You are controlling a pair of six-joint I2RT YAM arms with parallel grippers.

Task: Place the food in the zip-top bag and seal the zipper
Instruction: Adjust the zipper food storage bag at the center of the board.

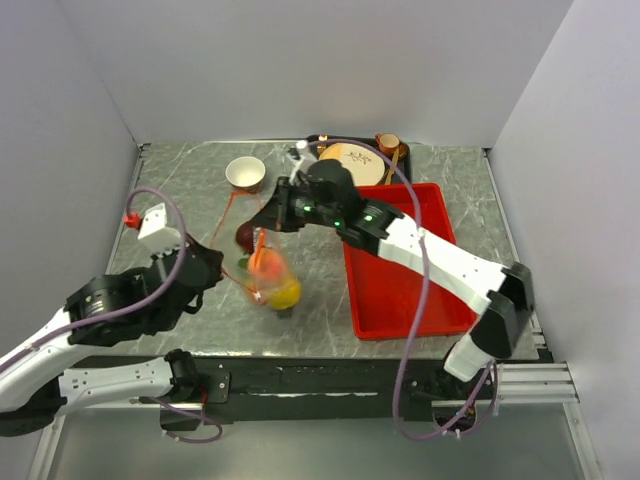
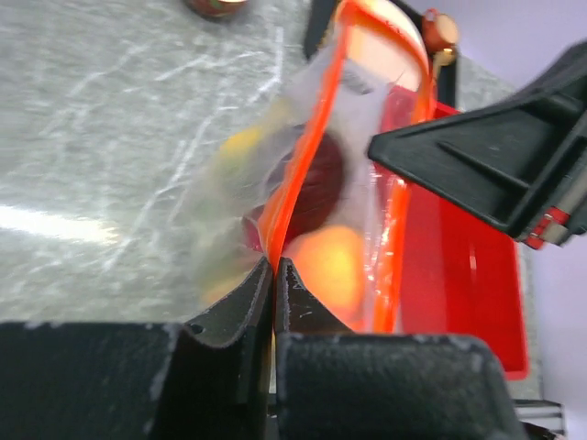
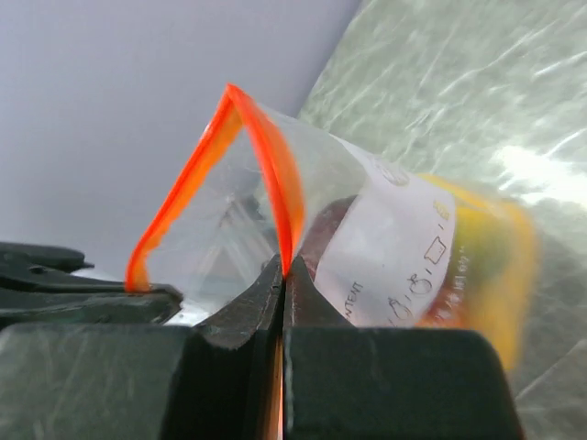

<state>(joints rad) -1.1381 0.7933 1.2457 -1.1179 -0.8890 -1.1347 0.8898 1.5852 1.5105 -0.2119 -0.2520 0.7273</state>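
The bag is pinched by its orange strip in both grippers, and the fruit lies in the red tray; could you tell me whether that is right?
Not quite: the fruit lies inside the bag, not in the red tray, as the top view shows. The rest holds: the left gripper and the right gripper are both shut on the orange strip.

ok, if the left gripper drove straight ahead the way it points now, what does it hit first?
The zip-top bag itself. The left gripper is shut on the zipper, so going on pushes into the bag, probably the dark red fruit inside first; depth unclear.
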